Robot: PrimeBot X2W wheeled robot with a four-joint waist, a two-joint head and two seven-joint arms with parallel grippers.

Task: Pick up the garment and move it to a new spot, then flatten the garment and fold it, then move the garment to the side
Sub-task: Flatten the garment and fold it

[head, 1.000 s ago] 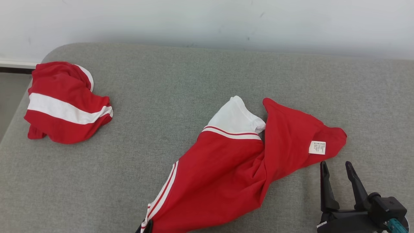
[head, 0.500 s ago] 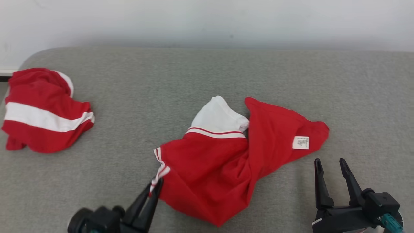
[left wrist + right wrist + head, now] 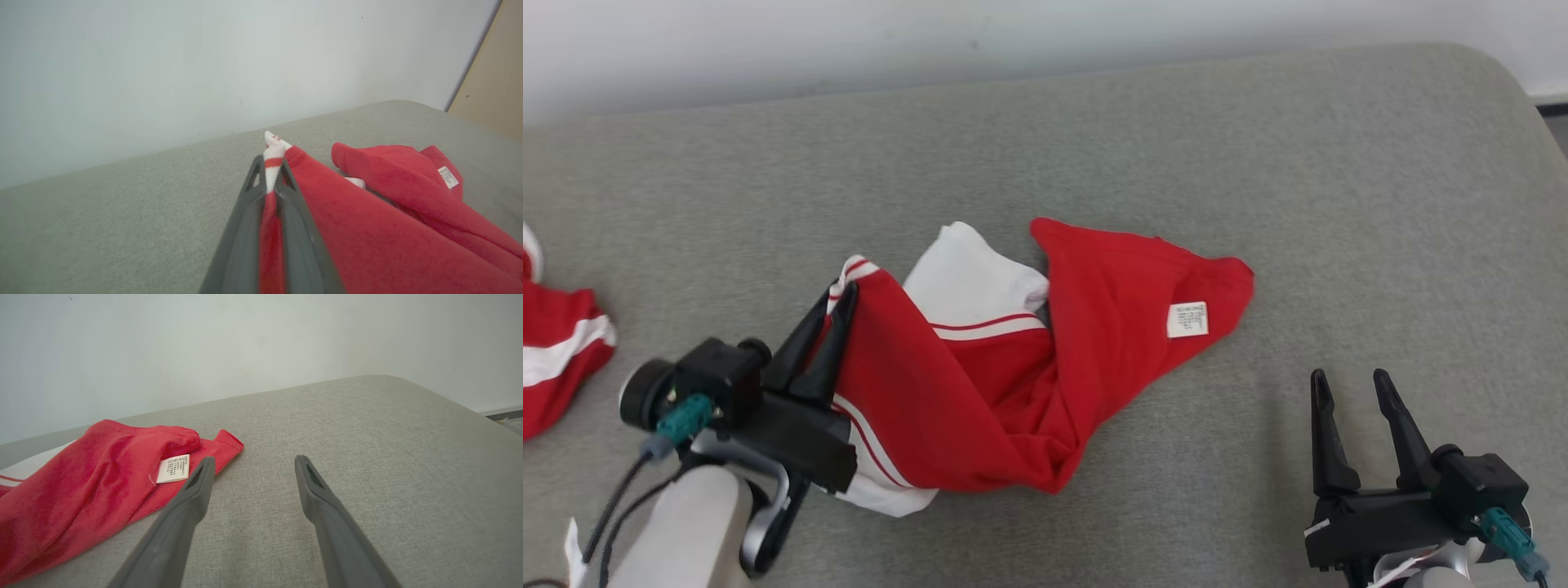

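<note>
The garment (image 3: 1094,327) is a red shirt with white sleeves and a white care label, lying crumpled in the middle of the grey cushion (image 3: 1339,204). My left gripper (image 3: 843,294) is shut on its striped white-and-red edge at the left side, and that edge (image 3: 273,157) sticks up between the dark fingers in the left wrist view. My right gripper (image 3: 1343,384) stands open at the lower right, a little to the right of the garment. In the right wrist view the labelled red corner (image 3: 122,469) lies just left of my right gripper (image 3: 253,461).
A second red-and-white garment (image 3: 560,359) lies at the cushion's far left edge. A pale wall (image 3: 849,33) runs behind the cushion. The cushion's rounded corner and a strip of floor (image 3: 1553,122) show at the upper right. Bare cushion lies to the right of the garment.
The head camera has swung to the right. My left gripper has carried the striped edge forward towards the wall, at the garment's left side. The right gripper has stayed open.
</note>
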